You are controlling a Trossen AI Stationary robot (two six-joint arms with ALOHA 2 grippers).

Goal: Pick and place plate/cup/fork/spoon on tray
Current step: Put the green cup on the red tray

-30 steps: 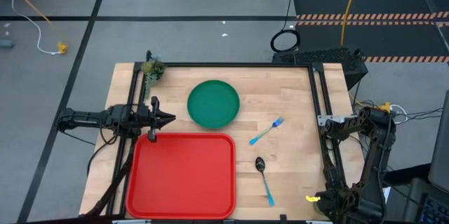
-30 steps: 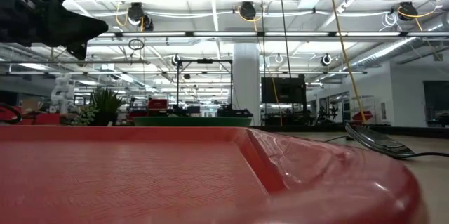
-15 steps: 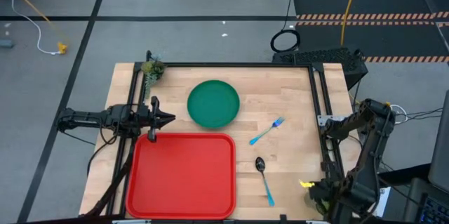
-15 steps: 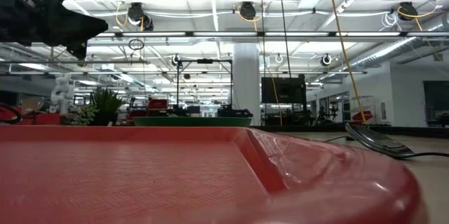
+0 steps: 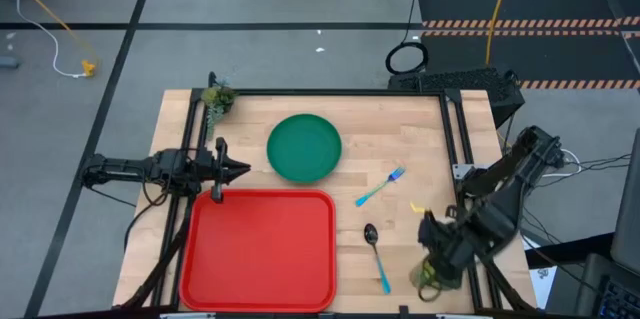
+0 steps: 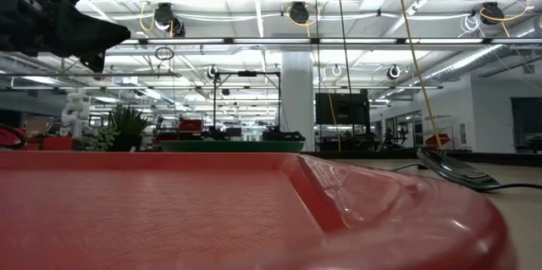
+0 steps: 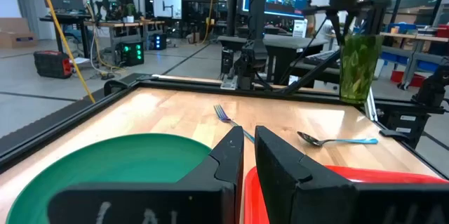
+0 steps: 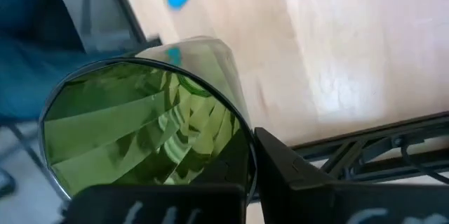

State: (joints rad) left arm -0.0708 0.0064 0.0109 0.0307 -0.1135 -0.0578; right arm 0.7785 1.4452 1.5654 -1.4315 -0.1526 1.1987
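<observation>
Cup [image 5: 428,277] is gripped in the right gripper [image 5: 432,264], held above the bench's near right corner, just right of the spoon [image 5: 376,253]. Left gripper [image 5: 238,169] waits at the bench's left edge, fingers [image 7: 231,155] nearly closed and empty, between the plate [image 5: 304,146] and the tray's [image 5: 260,249] far left corner. Fork [image 5: 380,188] lies right of the plate.

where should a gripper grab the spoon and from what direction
Grip the spoon on its light-blue handle, about midway, coming straight down from above. It lies flat on the table beside the tray, with its dark bowl pointing away from the near edge, so the fingers should close across the thin handle. The rounded bowl would probably slip.
</observation>
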